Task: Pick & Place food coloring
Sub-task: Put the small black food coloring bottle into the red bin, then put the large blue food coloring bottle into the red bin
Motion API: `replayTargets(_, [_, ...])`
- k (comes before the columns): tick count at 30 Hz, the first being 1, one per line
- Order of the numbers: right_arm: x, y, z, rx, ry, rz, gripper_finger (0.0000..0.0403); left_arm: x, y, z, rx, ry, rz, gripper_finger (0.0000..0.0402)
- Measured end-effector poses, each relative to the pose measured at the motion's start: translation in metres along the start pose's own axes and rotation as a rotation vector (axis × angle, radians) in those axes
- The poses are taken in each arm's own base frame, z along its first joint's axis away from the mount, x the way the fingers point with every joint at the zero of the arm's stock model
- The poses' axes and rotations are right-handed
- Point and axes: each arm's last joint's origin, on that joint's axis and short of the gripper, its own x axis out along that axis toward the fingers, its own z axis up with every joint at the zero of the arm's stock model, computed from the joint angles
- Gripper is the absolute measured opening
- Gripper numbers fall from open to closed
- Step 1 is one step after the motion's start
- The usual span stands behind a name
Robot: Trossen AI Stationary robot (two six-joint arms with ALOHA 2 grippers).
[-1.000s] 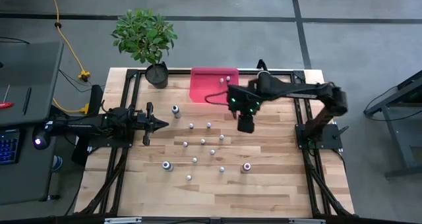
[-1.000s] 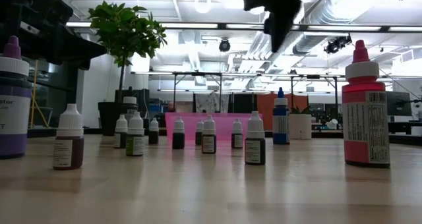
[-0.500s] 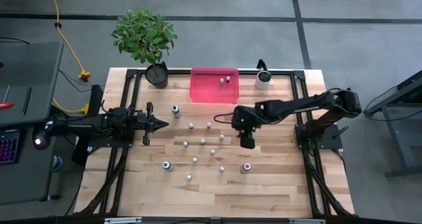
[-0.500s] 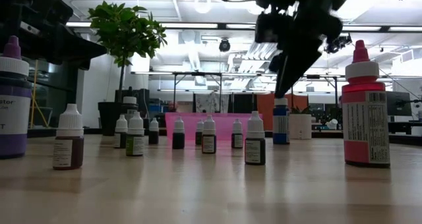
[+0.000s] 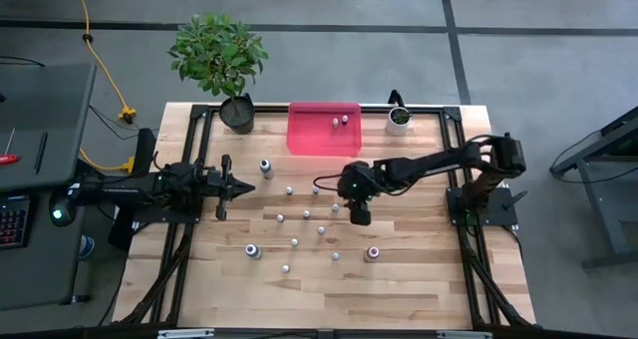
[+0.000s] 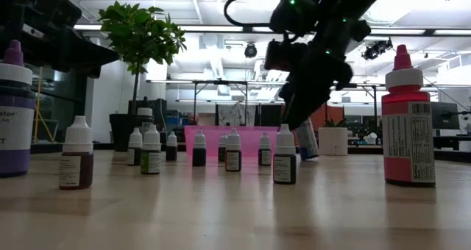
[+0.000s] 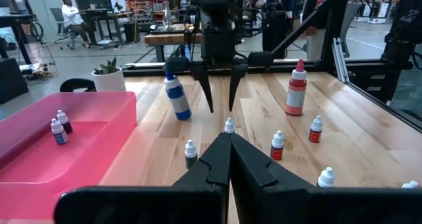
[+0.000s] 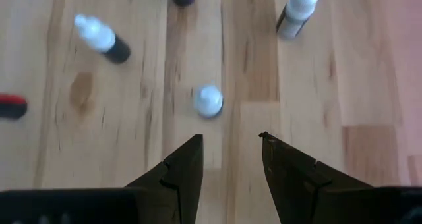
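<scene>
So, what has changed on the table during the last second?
The right gripper moved away from the pink tray toward the table's middle and came down, open and empty, over a small white-capped bottle. Nothing was gripped or released. The left gripper, shut, and the bottles stayed put.

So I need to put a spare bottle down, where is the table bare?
The near strip of table, below the red bottle, is bare, as is the right side below the right gripper. The middle, dotted with small bottles, is crowded.
</scene>
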Motion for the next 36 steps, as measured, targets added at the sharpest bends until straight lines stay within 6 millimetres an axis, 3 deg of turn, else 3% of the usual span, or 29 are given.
replayTargets(8, [0.011, 0.0, 0.013, 0.003, -0.023, 0.009, 0.0145, 0.0, 0.0, 0.0, 0.0, 0.0, 0.0, 0.0])
replayTargets(12, [0.019, 0.001, 0.008, 0.018, 0.024, 0.06, 0.0145, 0.0, 0.0, 0.0, 0.0, 0.0, 0.0, 0.0])
replayTargets(36, [0.02, 0.004, 0.011, 0.011, 0.013, 0.081, 0.0145, 0.0, 0.0, 0.0, 0.0, 0.0, 0.0, 0.0])
